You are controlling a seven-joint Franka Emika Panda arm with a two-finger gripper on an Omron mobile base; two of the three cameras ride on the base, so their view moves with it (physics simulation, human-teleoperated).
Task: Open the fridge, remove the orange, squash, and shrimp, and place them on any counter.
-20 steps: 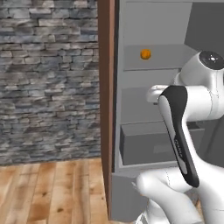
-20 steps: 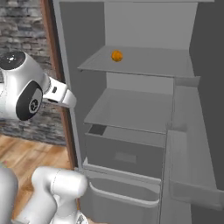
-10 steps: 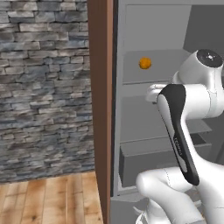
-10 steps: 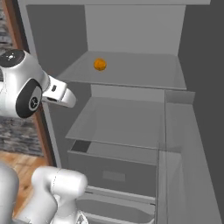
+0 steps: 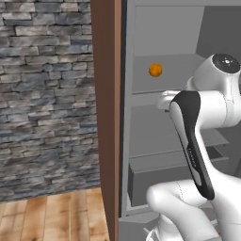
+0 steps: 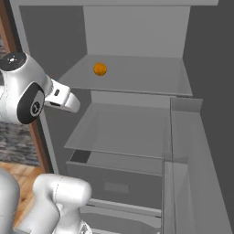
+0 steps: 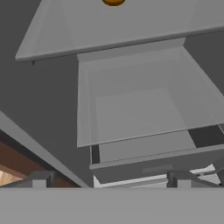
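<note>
The fridge (image 6: 137, 41) is seen open, and the orange (image 6: 100, 69) is found on its upper shelf (image 6: 137, 77), upper left of the right base frame. A drawer (image 7: 148, 162) is set below. The tool (image 7: 111, 177) is spread wide, empty; nothing is placed between it and the shelves. A brown panel (image 5: 106, 117) borders the stone wall (image 5: 44, 94).

orange (image 7: 113, 1) cut by top edge

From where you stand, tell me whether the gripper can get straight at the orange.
Probably yes. The fridge stands open, the orange sits alone on its upper shelf, and the gripper is open with nothing between them.
</note>
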